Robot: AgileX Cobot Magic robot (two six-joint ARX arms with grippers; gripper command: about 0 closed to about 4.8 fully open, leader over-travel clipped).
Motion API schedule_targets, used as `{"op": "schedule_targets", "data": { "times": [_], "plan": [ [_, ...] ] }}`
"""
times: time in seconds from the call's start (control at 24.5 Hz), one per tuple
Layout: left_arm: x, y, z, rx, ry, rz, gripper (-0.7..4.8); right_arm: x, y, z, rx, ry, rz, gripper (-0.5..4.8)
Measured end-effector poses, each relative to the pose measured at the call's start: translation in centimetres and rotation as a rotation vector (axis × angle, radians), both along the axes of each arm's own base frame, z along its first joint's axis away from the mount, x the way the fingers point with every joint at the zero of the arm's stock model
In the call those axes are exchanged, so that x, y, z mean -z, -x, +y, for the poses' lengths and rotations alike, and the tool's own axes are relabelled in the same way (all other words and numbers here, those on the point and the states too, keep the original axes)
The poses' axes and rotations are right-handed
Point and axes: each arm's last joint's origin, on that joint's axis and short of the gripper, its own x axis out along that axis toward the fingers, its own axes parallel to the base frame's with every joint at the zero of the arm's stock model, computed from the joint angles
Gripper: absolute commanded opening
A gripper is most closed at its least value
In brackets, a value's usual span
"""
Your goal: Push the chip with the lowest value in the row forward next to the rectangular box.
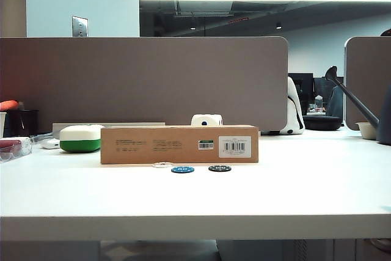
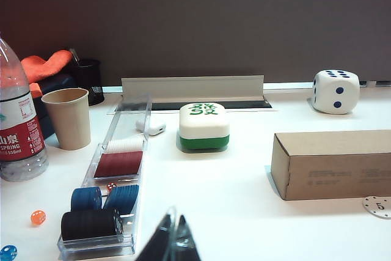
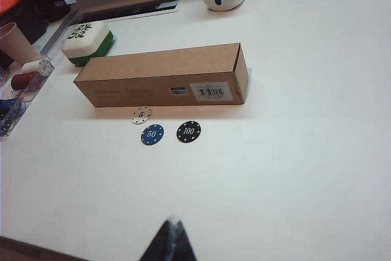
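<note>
- The white chip, marked 5 and so the lowest in value, lay ahead of the blue chip and the black chip, out of line with them and just beside the long front face of the rectangular box.
- In the exterior view the white chip sat right at the foot of the box; whether it touched the cardboard could not be told.
- Judged from this, the push looked done or nearly so; at most a small nudge to close any gap seemed left.
- The 50 and 100 chips lay side by side a little nearer the front edge of the tabletop, near the box but apart from it.
- The right tool hung above the front part of the tabletop, well apart from all three chips, and touched nothing. Its fingertips met in a narrow point, so it appeared closed and empty.
- The white chip lay ahead of the right tool, toward the box, with the blue chip roughly between them.
- The left tool hovered toward the left side of the tabletop beside a clear chip tray. Its tips also looked pressed together, with nothing held.
- From the left tool the white chip showed far off toward the right side of the tabletop, at the box's front face.
- Only the tips of the right tool showed in the exterior view.
</note>
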Motion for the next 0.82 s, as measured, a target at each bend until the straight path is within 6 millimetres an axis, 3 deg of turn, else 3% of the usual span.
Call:
{"op": "schedule_targets", "data": {
  "times": [0.65, 0.82],
  "plan": [
    [0.0, 0.0, 0.0, 0.0, 0.0, 0.0, -0.05, 0.0, 0.0, 0.0, 0.001, 0.004, -0.003, -0.09],
    [0.0, 0.0, 0.0, 0.0, 0.0, 0.0, -0.05, -0.5, 0.9, -1.5, 0.047, 0.017, -0.073, -0.09]
  ]
}}
